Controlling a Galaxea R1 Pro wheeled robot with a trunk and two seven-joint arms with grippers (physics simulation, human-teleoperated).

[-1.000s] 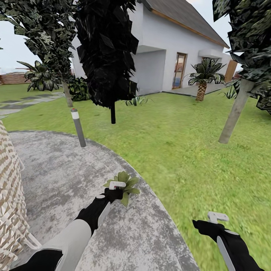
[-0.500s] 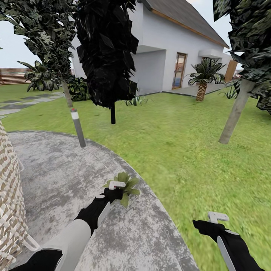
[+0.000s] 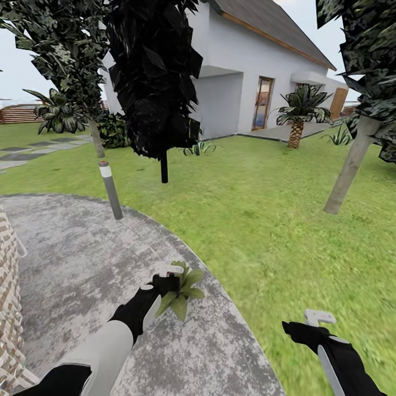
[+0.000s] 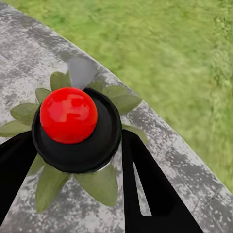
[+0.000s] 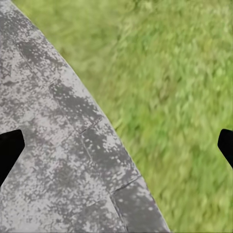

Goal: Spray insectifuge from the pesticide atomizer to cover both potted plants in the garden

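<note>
1. Left gripper (image 4: 73, 160), fingers closed around the atomizer (image 4: 76, 130), holds it directly over a potted plant (image 3: 184, 287), likely so spray falls onto the leaves.
2. Red spot (image 4: 68, 114) faces the wrist camera; nozzle direction unclear.
3. Right gripper (image 3: 314, 324) spread wide, empty, low over the lawn (image 3: 264, 220).
4. Plant sits near the patio (image 3: 77, 253) edge; open grass beyond, bollard lamp (image 3: 110, 190) well apart.

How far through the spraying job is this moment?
Done: the pesticide atomizer is picked up, clamped in the left gripper. In hand: it sits right over one potted plant at the patio edge. Whether spray has landed cannot be told. The right gripper is open, idle.
</note>
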